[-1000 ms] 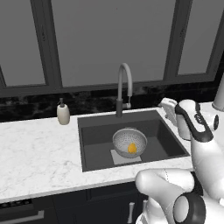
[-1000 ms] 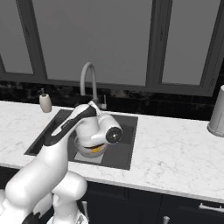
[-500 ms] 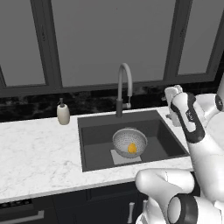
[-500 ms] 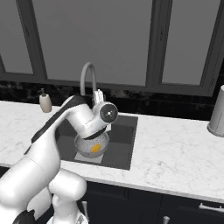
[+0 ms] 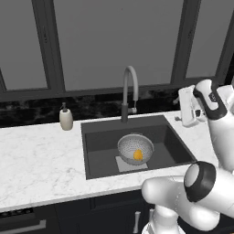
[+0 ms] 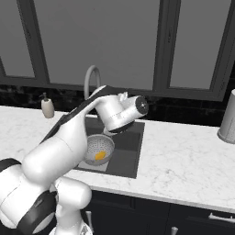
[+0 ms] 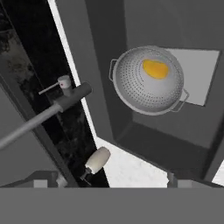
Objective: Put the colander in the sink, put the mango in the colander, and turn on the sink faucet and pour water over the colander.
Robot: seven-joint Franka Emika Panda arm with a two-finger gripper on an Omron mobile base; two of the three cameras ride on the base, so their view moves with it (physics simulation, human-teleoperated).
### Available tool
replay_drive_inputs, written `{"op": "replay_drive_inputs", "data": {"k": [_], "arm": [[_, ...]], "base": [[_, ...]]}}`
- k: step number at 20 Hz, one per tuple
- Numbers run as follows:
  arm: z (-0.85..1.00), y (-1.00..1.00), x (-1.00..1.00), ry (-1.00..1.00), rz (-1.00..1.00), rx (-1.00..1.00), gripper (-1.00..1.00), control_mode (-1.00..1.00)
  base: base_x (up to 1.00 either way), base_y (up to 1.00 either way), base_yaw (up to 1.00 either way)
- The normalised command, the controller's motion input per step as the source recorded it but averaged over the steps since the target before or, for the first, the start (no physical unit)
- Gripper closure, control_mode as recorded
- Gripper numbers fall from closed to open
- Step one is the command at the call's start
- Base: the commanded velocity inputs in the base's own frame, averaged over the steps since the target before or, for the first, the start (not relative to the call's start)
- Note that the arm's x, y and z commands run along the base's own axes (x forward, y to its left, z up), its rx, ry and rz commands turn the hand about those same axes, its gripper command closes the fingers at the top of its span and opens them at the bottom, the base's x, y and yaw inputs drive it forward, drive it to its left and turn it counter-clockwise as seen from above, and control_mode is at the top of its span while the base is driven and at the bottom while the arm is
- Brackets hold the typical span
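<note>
**One mango in the colander, arm raised by the tap**

Left base view: the sink (image 5: 98, 151) is sunk into the marble counter (image 5: 36, 164), with bare basin floor on both sides of the colander (image 5: 135, 148). The colander stands near the middle, partly on the lighter square (image 5: 123, 164), clear of every wall. The mango (image 5: 138, 155) lies inside it. The tap (image 5: 129, 93) rises from the back rim, its spout arching over the basin. The gripper (image 5: 188, 109) hangs above the counter off the sink's right rear corner, apart from the tap, its fingers spread wide with nothing between them. A soap bottle (image 5: 66, 119) stands left of the sink.

Right base view: the arm crosses in front of the basin; the colander (image 6: 99, 149) and mango (image 6: 100, 156) show below it. A metal canister (image 6: 227, 121) stands at the far right, with open counter between it and the sink.

Hand view: the colander (image 7: 148, 81) holds the mango (image 7: 155, 69), and the tap's stem (image 7: 70, 98) and lever (image 7: 54, 85) sit beside the rim.
</note>
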Motion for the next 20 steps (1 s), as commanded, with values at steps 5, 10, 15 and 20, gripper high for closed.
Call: {"op": "replay_drive_inputs", "data": {"k": [5, 10, 15, 20], "arm": [[-0.27, 0.19, 0.31, -0.07, -0.1, 0.42, -1.0, -1.0], [-0.37, 0.28, 0.29, -0.08, -0.13, 0.36, -1.0, -1.0], [-0.19, 0.28, 0.23, -0.07, -0.08, 0.24, -1.0, -1.0], [0.0, 0.14, 0.31, 0.0, -0.05, 0.11, -1.0, -1.0]], "base": [[0.0, 0.0, 0.0], [0.0, 0.0, 0.0], [0.0, 0.0, 0.0], [0.0, 0.0, 0.0]]}}
